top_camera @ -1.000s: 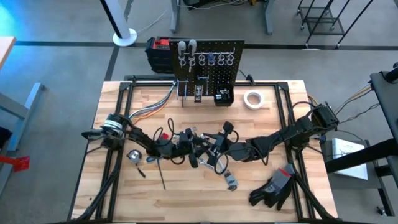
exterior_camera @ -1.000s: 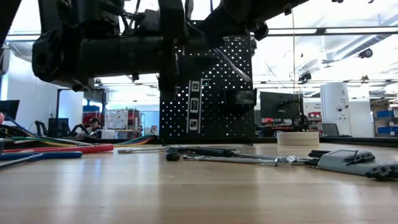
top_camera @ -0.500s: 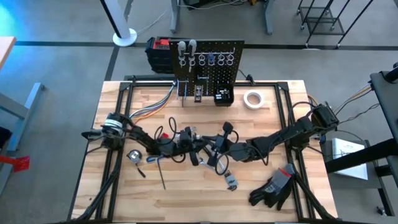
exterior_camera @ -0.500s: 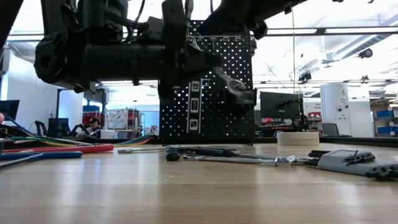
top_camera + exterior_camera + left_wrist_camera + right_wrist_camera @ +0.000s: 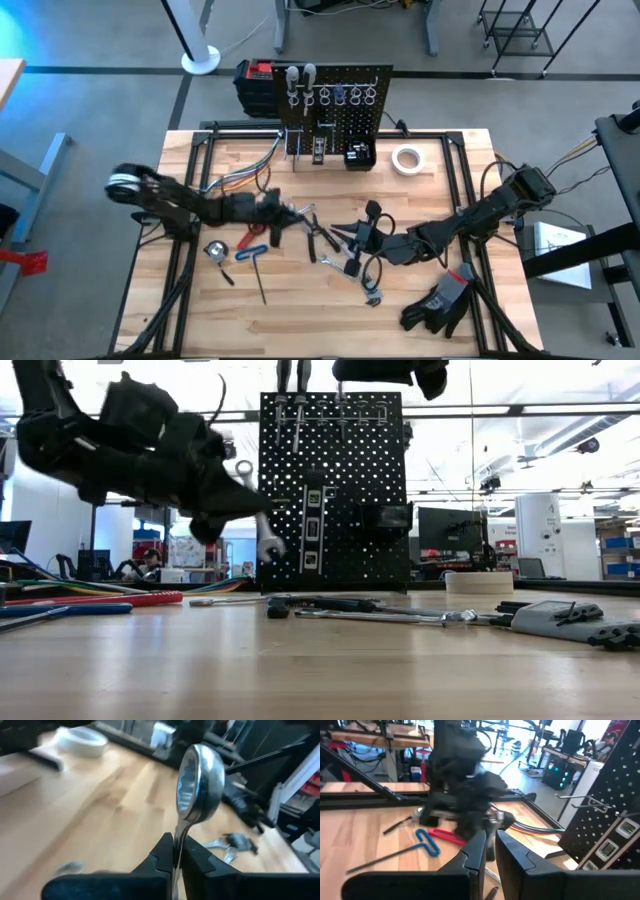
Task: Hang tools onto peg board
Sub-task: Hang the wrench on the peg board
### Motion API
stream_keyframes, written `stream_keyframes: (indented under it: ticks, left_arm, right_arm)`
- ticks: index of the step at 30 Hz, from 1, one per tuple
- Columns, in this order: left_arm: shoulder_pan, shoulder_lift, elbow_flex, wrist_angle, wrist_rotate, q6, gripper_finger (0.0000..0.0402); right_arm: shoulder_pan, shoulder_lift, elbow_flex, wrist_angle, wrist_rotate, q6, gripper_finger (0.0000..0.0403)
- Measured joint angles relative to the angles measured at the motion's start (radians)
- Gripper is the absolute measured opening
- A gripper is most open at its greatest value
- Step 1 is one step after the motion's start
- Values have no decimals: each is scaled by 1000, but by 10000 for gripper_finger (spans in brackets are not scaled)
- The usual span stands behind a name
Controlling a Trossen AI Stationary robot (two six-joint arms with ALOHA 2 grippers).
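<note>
Silver wrench (image 5: pixel 194 790) now lifted in left hand (image 5: pixel 176 851), arms parted

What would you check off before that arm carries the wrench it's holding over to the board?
1. Left pincer shut on the wrench: ok.
2. Wrench lifted clear of the table: ok, seen in the low view.
3. Wrench's ring end free to slip over a hook: ok, it sticks out past the fingers.
4. Free hook on the peg board: cannot tell.
5. Right pincer out of the way: ok, it sits apart, toward the table's middle.
</note>
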Motion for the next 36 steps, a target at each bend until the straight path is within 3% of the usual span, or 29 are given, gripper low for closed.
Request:
stream_keyframes:
  ticks: [8,17,24,31,36]
  left_arm:
    - [307,-186,99,-464,333,208,1]
    - [427,-191,347,-884,419,444,1]
    - [466,-172,391,-965,469,453,1]
    - [553,-177,339,-940,510,426,1]
    - [625,-175,335,-896,602,419,1]
  right_arm:
    - [-1,5,-3,-21,3,20,28]
    - [-12,5,-4,-63,11,27,30]
    - [-17,5,-6,-129,13,68,25]
    - [-17,5,-11,-144,13,79,25]
    - [-29,5,-11,-144,12,78,16]
